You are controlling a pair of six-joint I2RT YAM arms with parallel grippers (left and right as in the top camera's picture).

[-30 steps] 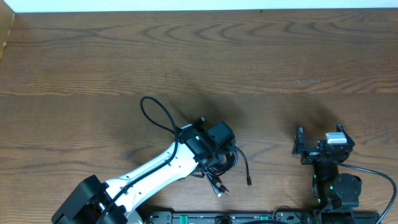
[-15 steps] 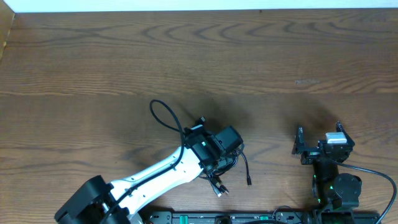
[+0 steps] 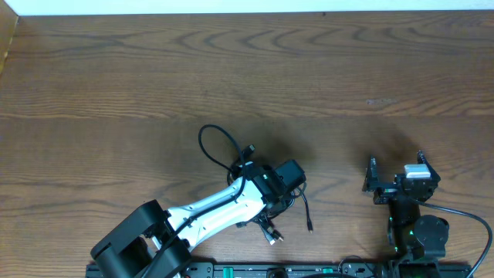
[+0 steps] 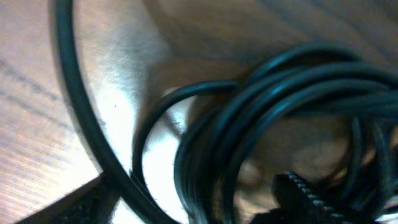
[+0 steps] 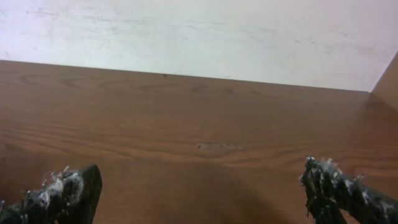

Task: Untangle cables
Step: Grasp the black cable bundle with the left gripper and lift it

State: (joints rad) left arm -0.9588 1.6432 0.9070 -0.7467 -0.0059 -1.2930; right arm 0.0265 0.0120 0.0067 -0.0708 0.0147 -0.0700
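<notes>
- The cables (image 3: 272, 228) lie as a bunched black tangle on the wooden tabletop (image 3: 154, 69), near its front edge and a little right of the middle.
- One loose strand (image 3: 306, 215) trails out of the tangle's right side and ends in a small plug. More plug ends stick out at the tangle's front.
- The left hand (image 3: 284, 181) sits right over the tangle's far side and covers much of it. Neither view shows whether its fingers are spread or pinching a cord.
- The left wrist view is filled by the cables (image 4: 273, 93): several overlapping loops, very close and blurred, with bare wood to their left.
- A thicker cable loop (image 3: 218, 145) on the left arm arches to the far left of the tangle.
- The right hand (image 3: 396, 176) is well apart to the tangle's right. Its fingers (image 5: 68, 193) are spread wide over bare wood.
</notes>
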